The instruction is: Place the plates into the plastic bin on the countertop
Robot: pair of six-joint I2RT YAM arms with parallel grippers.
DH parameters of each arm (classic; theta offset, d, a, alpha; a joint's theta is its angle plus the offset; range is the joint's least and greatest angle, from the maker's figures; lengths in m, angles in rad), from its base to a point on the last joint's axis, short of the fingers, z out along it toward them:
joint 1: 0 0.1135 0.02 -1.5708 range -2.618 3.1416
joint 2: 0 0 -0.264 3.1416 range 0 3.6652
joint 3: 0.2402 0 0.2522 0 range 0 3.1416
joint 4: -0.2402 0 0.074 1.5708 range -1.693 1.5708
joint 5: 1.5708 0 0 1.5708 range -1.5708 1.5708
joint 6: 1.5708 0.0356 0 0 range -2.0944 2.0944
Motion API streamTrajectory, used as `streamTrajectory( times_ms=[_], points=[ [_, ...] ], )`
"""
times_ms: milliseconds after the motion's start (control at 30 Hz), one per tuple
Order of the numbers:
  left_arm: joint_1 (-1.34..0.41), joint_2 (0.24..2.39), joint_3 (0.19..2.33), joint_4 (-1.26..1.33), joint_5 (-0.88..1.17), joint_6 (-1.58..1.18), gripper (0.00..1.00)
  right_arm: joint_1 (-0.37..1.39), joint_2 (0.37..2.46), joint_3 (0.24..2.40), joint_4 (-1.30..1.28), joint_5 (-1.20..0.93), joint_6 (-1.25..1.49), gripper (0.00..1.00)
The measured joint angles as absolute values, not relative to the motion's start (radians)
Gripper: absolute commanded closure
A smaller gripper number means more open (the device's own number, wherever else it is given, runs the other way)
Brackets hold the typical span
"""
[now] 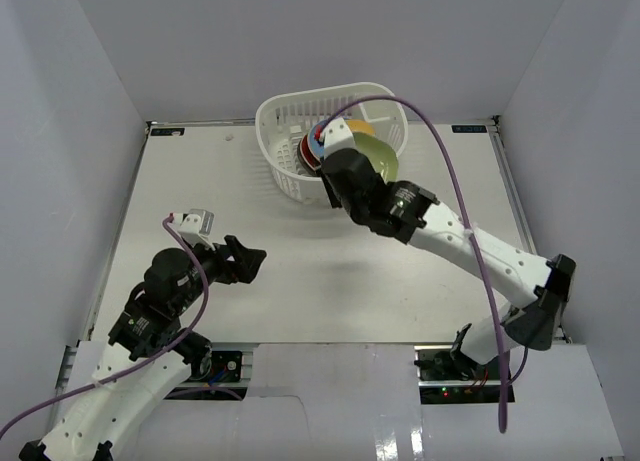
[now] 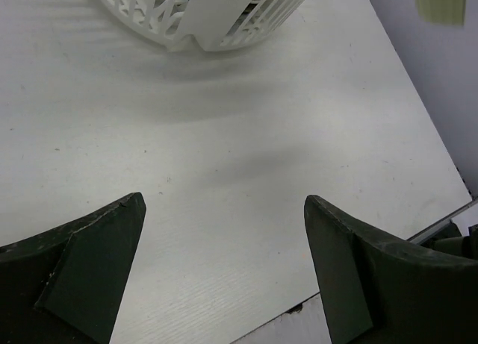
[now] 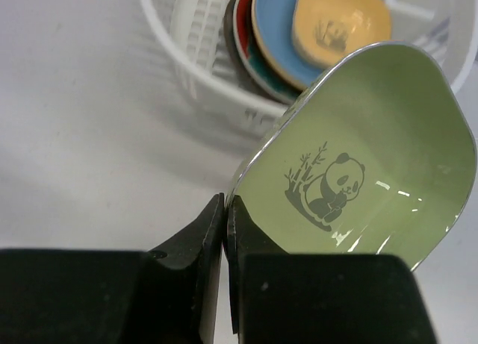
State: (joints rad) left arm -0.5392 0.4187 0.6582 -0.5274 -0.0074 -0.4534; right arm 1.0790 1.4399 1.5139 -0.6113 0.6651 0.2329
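Observation:
The white plastic bin (image 1: 285, 121) stands at the back middle of the countertop (image 1: 300, 291). My right gripper (image 1: 352, 173) is shut on the rim of the green rounded-square panda plate (image 3: 373, 150), which hangs tilted over the bin's near right rim (image 3: 187, 72); the plate also shows from above (image 1: 386, 161). Inside the bin a yellow panda plate (image 3: 340, 23) lies on a blue plate (image 3: 272, 23), with red-rimmed and dark plates stacked behind. My left gripper (image 1: 252, 259) is open and empty, well above the countertop's near left (image 2: 224, 198).
White walls close the countertop at the left, back and right. The bin's near wall (image 2: 216, 16) shows at the top of the left wrist view. The right arm's purple cable (image 1: 470, 221) loops over the right side.

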Motion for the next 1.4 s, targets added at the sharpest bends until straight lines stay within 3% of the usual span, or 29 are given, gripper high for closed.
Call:
streamTrajectory(
  times_ms=[367,633,700,733,833,933,1033,1167,1400],
  points=[
    [-0.538,0.408,0.626,-0.513,0.015,-0.443,0.02,0.689,2.018,1.937,-0.319,0.301,-0.264,0.92],
    [-0.537,0.416,0.626,-0.514,0.016,-0.441,0.02,0.558,2.19,2.086,-0.333,0.04,-0.371,0.92],
    [-0.533,0.421,0.626,-0.514,0.016,-0.44,0.02,0.54,2.19,2.078,-0.33,-0.001,-0.376,0.8],
    [-0.532,0.423,0.626,-0.514,0.016,-0.44,0.02,0.536,2.189,2.072,-0.323,-0.012,-0.378,0.5],
    [-0.521,0.432,0.626,-0.516,0.008,-0.441,0.02,0.539,2.175,2.016,-0.285,-0.027,-0.388,0.15],
    [-0.501,0.44,0.626,-0.516,0.002,-0.441,0.02,0.546,2.165,1.985,-0.284,-0.042,-0.395,0.07],
    [-0.475,0.446,0.626,-0.516,0.001,-0.441,0.02,0.559,2.115,1.955,-0.289,-0.048,-0.383,0.02],
    [-0.439,0.449,0.626,-0.515,0.012,-0.438,0.02,0.597,1.896,1.816,-0.271,-0.006,-0.345,0.1],
    [-0.402,0.408,0.626,-0.504,0.055,-0.424,0.02,0.839,1.119,1.209,-0.066,0.101,-0.137,0.1]
  ],
)
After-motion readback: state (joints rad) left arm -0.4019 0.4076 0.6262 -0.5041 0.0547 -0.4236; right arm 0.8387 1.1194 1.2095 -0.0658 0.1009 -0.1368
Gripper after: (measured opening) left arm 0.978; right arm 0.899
